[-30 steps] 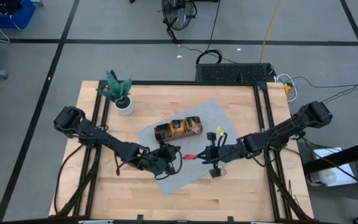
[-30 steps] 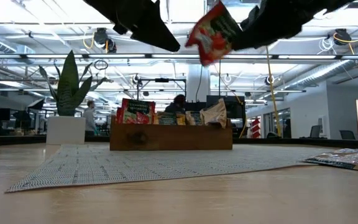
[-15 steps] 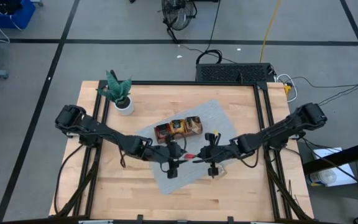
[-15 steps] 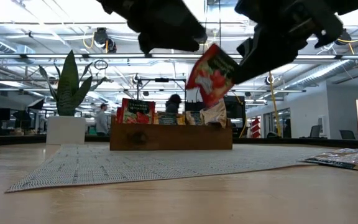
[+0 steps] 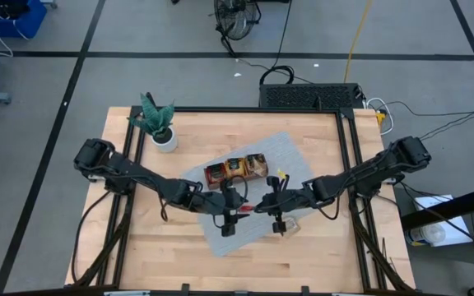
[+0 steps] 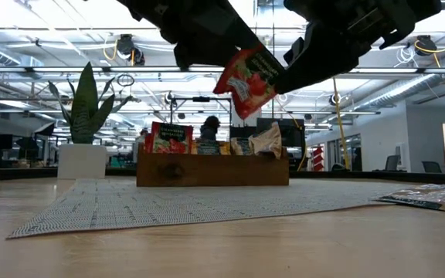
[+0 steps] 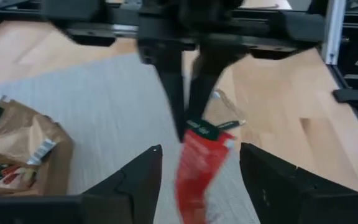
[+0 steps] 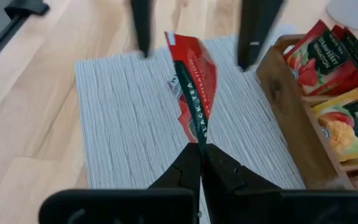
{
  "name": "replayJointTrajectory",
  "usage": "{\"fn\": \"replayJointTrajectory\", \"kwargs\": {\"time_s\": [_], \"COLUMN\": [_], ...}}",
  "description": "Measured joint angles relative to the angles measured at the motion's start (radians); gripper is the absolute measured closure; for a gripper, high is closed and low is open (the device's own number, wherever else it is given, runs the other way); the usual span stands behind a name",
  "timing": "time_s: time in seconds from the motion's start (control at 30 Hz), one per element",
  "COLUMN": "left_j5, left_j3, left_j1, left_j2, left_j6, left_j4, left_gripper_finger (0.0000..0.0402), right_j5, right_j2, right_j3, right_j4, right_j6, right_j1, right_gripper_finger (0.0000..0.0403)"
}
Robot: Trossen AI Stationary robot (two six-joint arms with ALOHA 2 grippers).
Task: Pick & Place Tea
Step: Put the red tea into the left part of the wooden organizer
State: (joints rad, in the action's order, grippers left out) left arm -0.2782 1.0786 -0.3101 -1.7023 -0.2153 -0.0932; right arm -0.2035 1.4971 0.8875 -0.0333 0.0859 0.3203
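In the middle of the frame, the right gripper (image 8: 199, 148) pinches a red tea sachet (image 8: 193, 81) above the grey mat (image 8: 123, 112), the left gripper (image 7: 197, 152) waits wide open around it, and should squeeze next.

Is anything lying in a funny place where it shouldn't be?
Yes. A flat packet lies alone at the right edge of the grey mat, outside the wooden tray where the other tea bags stand.
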Motion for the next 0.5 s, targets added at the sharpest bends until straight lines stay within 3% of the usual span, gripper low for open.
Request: {"fn": "replayJointTrajectory", "kwargs": {"time_s": [0.5], "left_j5": [0.065], "left_j3": [0.0], "left_j1": [0.055], "left_j2": [0.0], "left_j6": [-0.031], "left_j4": [0.013], "left_gripper_finger": [0.0266], "right_j5": [0.0], "right_j2": [0.006], "right_j3": [0.0], "right_j4": [-0.008], "right_j6": [-0.019], "right_j1": [0.0], "right_gripper_finger": [0.0403]}}
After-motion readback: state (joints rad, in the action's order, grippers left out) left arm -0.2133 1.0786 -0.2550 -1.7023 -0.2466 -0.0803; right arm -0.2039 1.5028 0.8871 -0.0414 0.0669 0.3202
